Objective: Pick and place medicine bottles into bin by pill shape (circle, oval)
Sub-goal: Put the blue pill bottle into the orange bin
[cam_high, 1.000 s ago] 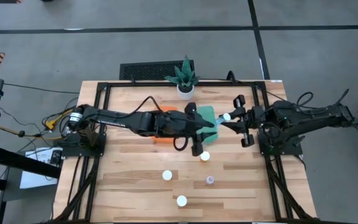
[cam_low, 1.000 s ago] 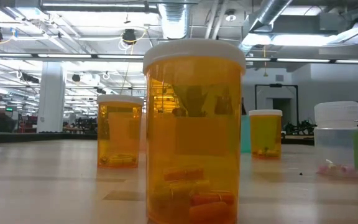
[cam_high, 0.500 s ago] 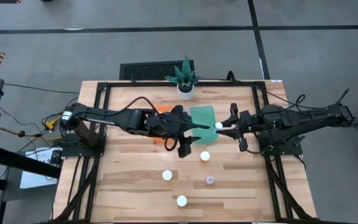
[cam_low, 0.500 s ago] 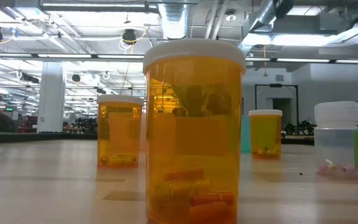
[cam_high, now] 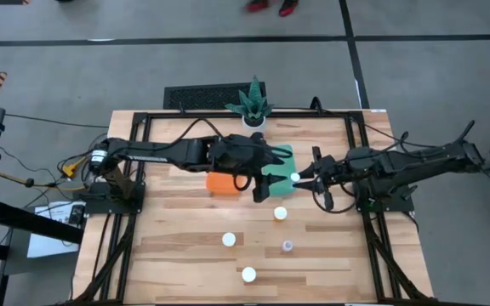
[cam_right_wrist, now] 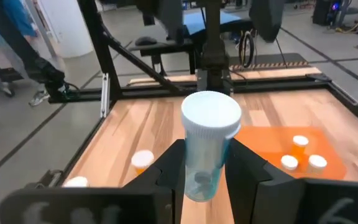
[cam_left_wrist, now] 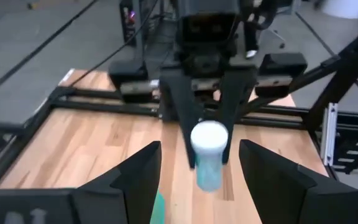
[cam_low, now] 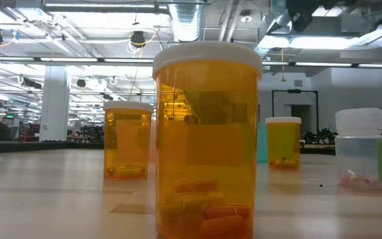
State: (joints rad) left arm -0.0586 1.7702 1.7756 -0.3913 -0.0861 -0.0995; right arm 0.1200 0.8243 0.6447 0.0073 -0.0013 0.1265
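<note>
A bluish-clear medicine bottle [cam_right_wrist: 209, 146] with a white cap hangs over the near right corner of the green bin [cam_high: 275, 157], and my right gripper [cam_high: 306, 178] is shut on it. My left gripper [cam_high: 270, 176] reaches in from the left and stands open, its fingers [cam_left_wrist: 143, 177] just short of the bottle and touching nothing. The orange bin [cam_high: 222, 184] lies left of the green one, with three bottles [cam_right_wrist: 298, 155] standing in it. Several loose bottles [cam_high: 281, 213] stand upright on the near half of the table. My right gripper pinches the bottle's clear body [cam_right_wrist: 204, 165], below the white cap, between its two fingers [cam_right_wrist: 169, 171]. The fingers come nearly level from the table's right side. The bottle stands roughly upright, cap up, lifted clear of the table and the bins.
A white plant pot [cam_high: 253, 121] stands at the far edge, behind the bins. Loose bottles [cam_low: 207, 139] fill the low view, a clear one [cam_low: 360, 147] at its right. A black frame [cam_high: 134, 136] runs round the tabletop. A person's shoes [cam_high: 270, 7] show on the floor beyond it.
My right gripper has sunk and tipped its fingers downward, carrying the bottle a little toward the table's left and near edges. My left arm has swung toward the far edge, uncovering the orange bin.
</note>
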